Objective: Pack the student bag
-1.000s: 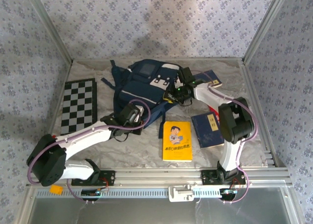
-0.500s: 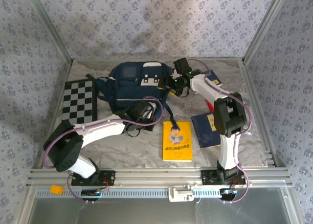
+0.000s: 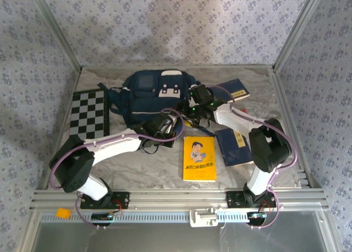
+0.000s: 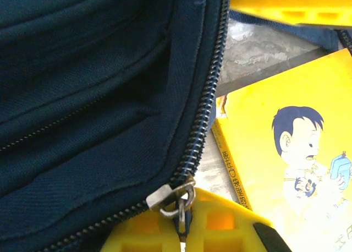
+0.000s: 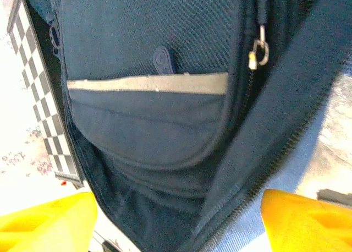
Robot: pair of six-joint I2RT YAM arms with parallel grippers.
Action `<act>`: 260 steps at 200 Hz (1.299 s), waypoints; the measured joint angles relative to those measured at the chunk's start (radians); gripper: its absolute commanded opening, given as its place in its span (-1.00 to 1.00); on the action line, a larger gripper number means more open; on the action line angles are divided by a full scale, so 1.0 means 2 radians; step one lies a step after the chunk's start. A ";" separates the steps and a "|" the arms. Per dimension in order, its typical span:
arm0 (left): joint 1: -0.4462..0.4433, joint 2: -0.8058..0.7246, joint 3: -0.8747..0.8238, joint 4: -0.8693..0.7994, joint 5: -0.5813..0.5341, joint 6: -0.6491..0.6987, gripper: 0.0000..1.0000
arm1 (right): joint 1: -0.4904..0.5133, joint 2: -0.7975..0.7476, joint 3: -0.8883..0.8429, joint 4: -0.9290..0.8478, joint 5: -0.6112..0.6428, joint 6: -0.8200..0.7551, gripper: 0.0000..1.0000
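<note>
Release is the change here. The right claw, closed at the right-hand rim of the student bag a second ago, is now spread wide with nothing held between its fingers. It has also been brought over to the bag's near right corner, where what looks like an inner pocket and an unzipped edge are faced.

The bag, slanted a second ago, is now laid crosswise on the counter. The yellow book lies just in front of the bag's near right corner.

The left claw is kept closed at the bag's near edge, and the zipper pull appears to be pinched between its fingers.

The opening step can be judged as still under way. The right claw is freed for taking a new grip on the bag, beside the left claw. Some sagging of the fabric over the opening is to be expected.
</note>
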 measured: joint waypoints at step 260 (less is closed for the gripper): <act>0.038 -0.102 -0.066 -0.007 0.033 0.019 -1.00 | -0.090 0.073 0.105 -0.101 0.031 -0.127 -0.71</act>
